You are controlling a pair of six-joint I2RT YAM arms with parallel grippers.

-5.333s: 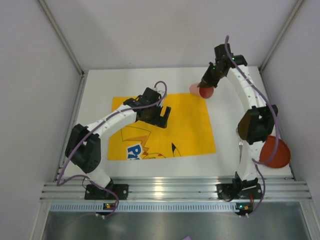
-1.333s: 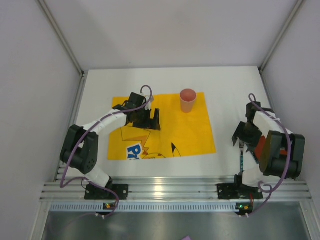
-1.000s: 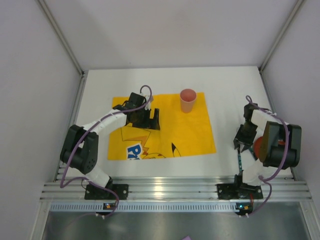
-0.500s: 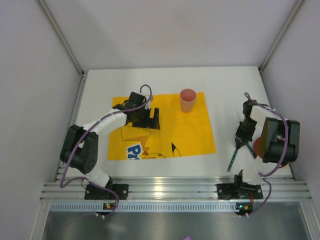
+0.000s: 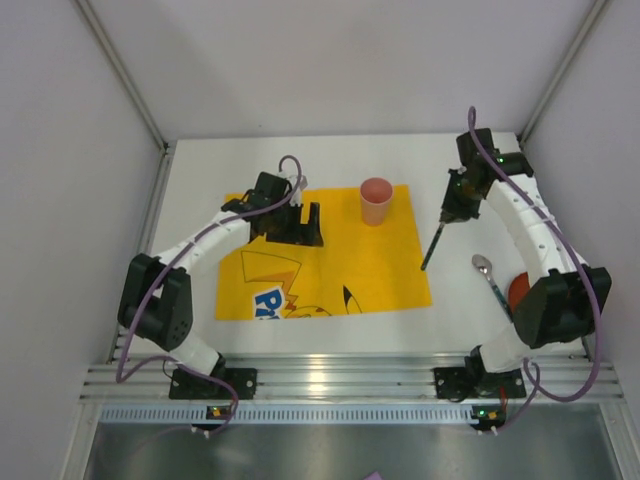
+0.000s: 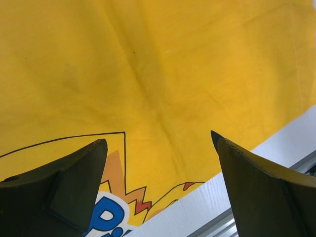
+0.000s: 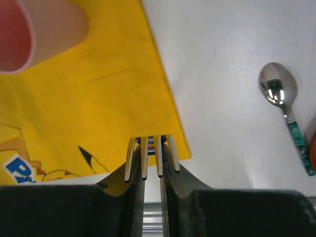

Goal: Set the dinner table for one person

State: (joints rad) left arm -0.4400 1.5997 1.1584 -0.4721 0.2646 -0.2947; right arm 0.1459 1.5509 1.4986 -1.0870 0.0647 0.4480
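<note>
Dinner table (image 5: 190, 170): right gripper (image 7: 152, 173) pinches a fork (image 7: 159, 155) over the edge of the yellow mat (image 5: 350, 250). Left gripper (image 6: 157, 138) is spread wide above the mat. A spoon (image 5: 488, 272) lies alongside.

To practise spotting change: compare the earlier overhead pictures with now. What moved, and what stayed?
The right gripper set the cup on the mat, swung to the near right, shut on the fork, and carried it farther back beside the mat's right edge. The left gripper, open over the mat, hardly moved.
</note>
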